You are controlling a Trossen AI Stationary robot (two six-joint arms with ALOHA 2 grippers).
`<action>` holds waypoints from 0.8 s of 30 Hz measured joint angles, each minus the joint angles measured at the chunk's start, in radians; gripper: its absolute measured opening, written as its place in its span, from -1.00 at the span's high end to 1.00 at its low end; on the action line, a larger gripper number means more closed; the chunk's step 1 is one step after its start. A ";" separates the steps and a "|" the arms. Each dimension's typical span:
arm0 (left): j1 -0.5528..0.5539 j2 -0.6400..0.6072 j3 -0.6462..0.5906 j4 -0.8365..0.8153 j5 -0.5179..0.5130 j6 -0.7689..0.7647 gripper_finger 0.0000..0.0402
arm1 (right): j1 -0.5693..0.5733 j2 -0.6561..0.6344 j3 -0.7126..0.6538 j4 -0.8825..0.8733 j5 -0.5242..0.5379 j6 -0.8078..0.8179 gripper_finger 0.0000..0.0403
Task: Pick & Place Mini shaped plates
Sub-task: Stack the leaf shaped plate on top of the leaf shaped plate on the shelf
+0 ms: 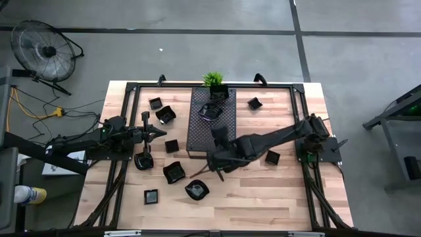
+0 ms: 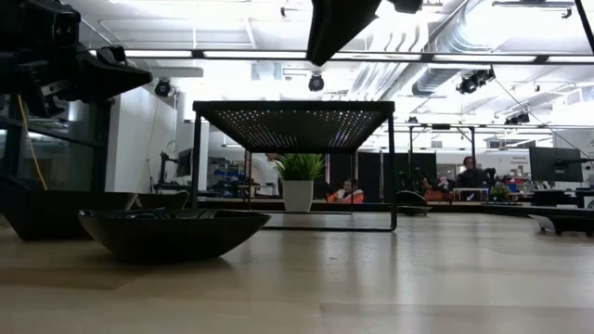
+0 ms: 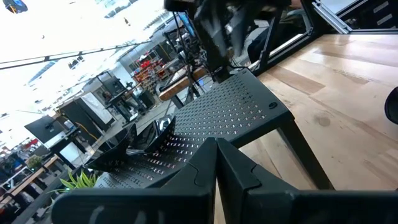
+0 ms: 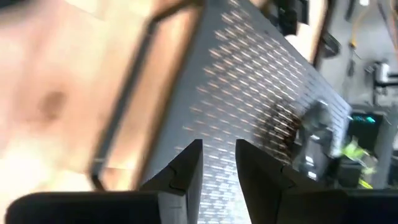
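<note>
Small glossy black mini shaped plates lie scattered on the wooden table, among them ones at the left, near the front and at the right. Two plates rest on the far part of the raised perforated tray; they also show in the right wrist view. My right gripper hangs above the tray's near half, pointing down at a slant. It is open with nothing between its fingers. My left gripper waits shut at the table's left, pointing level toward the tray.
A small green plant in a white pot stands at the tray's far end. The tray stands on thin legs above the table. A wide plate sits close to the low camera. Black frame rails run along the table's sides.
</note>
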 joint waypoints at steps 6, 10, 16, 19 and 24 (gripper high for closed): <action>0.000 0.000 0.000 0.000 0.000 0.000 0.99 | 0.067 -0.002 -0.040 0.042 -0.102 0.002 0.55; 0.000 0.000 0.000 0.000 0.000 0.000 0.99 | 0.112 -0.002 -0.099 0.125 -0.160 -0.019 0.55; 0.000 0.000 0.000 0.000 0.000 0.000 0.99 | 0.162 -0.002 -0.203 0.306 -0.224 -0.051 0.55; 0.000 0.000 0.000 0.000 0.000 0.000 0.99 | 0.168 -0.002 -0.258 0.401 -0.265 -0.072 0.55; 0.000 0.000 0.000 0.000 0.000 0.000 0.99 | 0.160 -0.002 -0.364 0.572 -0.320 -0.132 0.55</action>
